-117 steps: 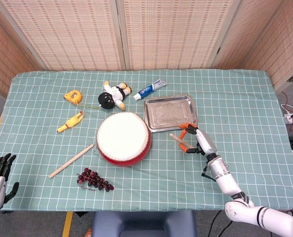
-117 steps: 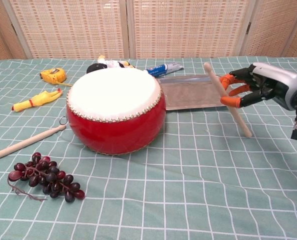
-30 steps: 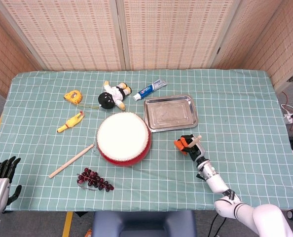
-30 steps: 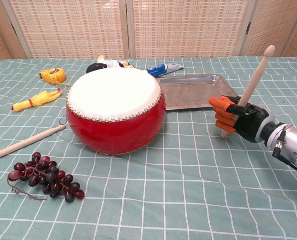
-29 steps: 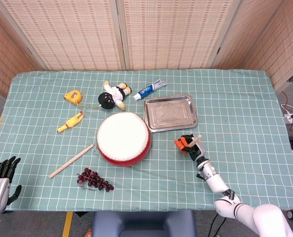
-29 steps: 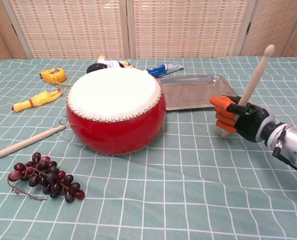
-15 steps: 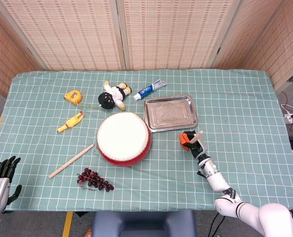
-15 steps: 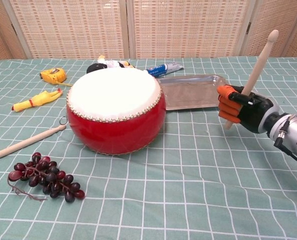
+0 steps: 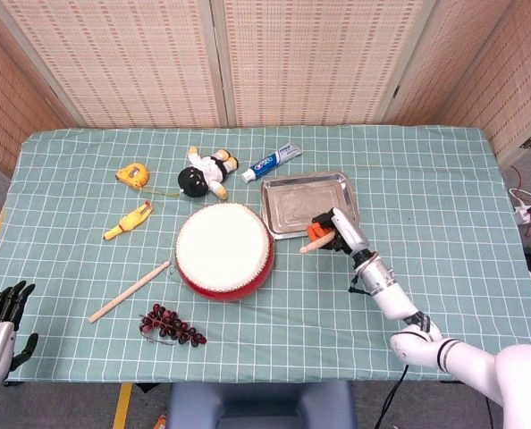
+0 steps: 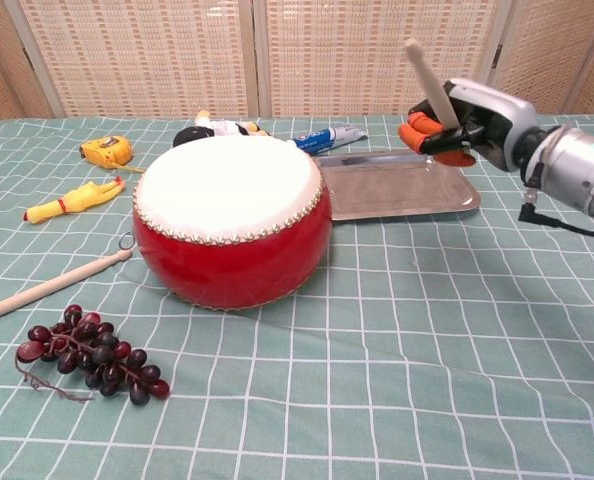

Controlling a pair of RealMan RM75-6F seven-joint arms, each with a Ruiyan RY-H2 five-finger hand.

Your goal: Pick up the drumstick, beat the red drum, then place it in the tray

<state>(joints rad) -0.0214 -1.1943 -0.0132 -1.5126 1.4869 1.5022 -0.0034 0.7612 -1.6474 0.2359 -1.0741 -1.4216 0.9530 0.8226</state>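
Observation:
The red drum (image 9: 223, 248) with its white skin (image 10: 227, 180) stands mid-table. My right hand (image 9: 333, 231) grips a wooden drumstick (image 10: 430, 88), raised above the near edge of the metal tray (image 9: 288, 192). In the chest view the hand (image 10: 469, 126) is well off the table and the stick leans up and left toward the drum. In the head view the stick's end (image 9: 309, 246) pokes out toward the drum. My left hand (image 9: 1, 306) rests at the bottom left, fingers apart, holding nothing.
A second drumstick (image 9: 129, 291) lies left of the drum, with grapes (image 10: 89, 358) in front of it. A rubber chicken (image 9: 128, 221), tape measure (image 9: 132, 174), doll (image 9: 205, 173) and toothpaste (image 9: 273, 162) lie behind the drum.
My right hand has risen from the table and swung left over the tray's near edge, carrying the drumstick; the stick now leans left instead of right. The left hand stays put.

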